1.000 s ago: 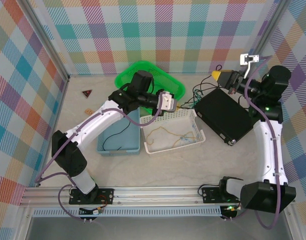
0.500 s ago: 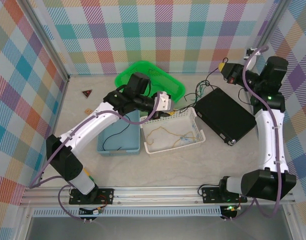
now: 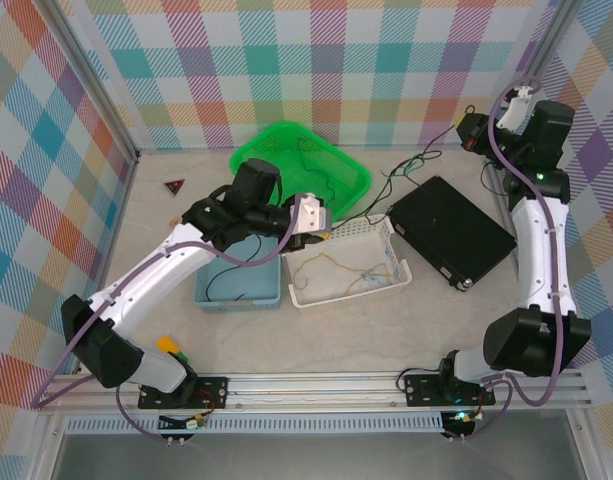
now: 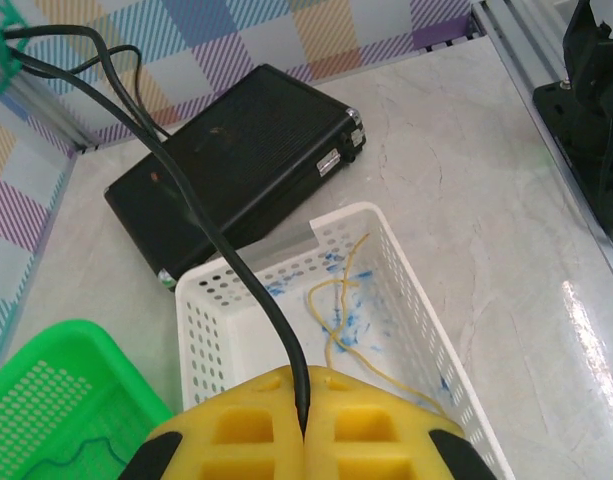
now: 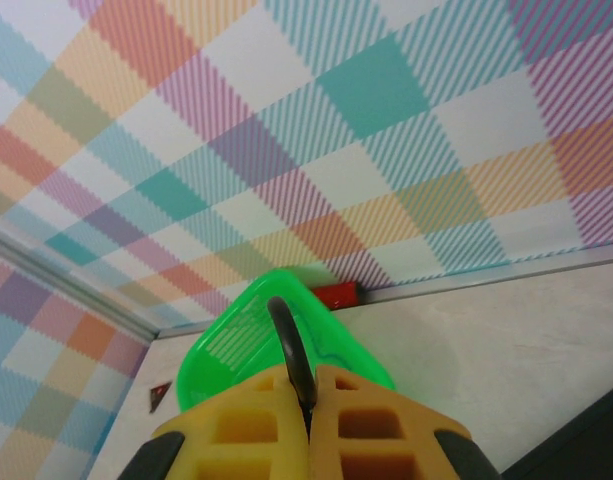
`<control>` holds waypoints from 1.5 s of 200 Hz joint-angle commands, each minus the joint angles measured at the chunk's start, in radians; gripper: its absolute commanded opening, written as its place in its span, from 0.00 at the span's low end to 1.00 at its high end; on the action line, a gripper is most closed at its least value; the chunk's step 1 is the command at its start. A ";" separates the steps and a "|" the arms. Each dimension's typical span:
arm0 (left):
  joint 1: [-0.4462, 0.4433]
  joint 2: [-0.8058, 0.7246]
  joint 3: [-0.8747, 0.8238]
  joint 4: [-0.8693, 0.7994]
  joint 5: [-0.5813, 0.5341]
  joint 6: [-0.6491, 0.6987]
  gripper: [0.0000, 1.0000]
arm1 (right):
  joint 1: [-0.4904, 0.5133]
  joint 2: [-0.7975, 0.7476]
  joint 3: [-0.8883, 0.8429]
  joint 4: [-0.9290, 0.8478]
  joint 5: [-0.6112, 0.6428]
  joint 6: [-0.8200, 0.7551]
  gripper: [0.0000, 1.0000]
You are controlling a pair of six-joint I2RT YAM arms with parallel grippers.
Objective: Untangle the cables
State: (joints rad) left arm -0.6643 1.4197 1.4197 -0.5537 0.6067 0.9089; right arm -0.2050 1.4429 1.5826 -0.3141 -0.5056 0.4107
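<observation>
Left gripper [image 4: 304, 405] is pinching a black cable [image 4: 191, 205] that is running toward 11 o'clock. Right gripper [image 5: 308, 405] is clamping a black strand [image 5: 286, 340]. A tan-yellow cable [image 4: 338, 290] is lying in the white basket [image 4: 236, 310].

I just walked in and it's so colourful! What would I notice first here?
Probably the bright checked walls all around. Then the two yellow-fingered grippers, each pinching a black cable: the left gripper by the white basket, the right gripper up near the far right corner.
</observation>
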 commanded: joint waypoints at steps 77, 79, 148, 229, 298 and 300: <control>0.102 -0.177 -0.113 -0.068 -0.040 -0.051 0.00 | -0.037 0.130 0.179 0.017 0.128 0.039 0.00; 0.105 -0.178 -0.114 -0.070 -0.041 -0.051 0.00 | -0.037 0.131 0.181 0.017 0.130 0.039 0.00; 0.157 -0.227 -0.118 -0.073 -0.057 -0.080 0.00 | -0.039 0.181 0.244 0.008 0.157 0.044 0.00; 0.211 -0.200 -0.081 0.029 -0.082 -0.153 0.00 | -0.042 0.169 0.217 0.011 0.303 0.047 0.00; 0.267 -0.047 0.008 0.187 -0.111 -0.267 0.00 | -0.060 0.181 0.224 0.029 0.398 0.099 0.00; 0.267 -0.042 0.011 0.188 -0.111 -0.269 0.00 | -0.062 0.181 0.224 0.033 0.400 0.102 0.00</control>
State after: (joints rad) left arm -0.4091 1.3277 1.3678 -0.4343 0.5133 0.6914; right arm -0.2531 1.6161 1.7935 -0.3157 -0.1558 0.4763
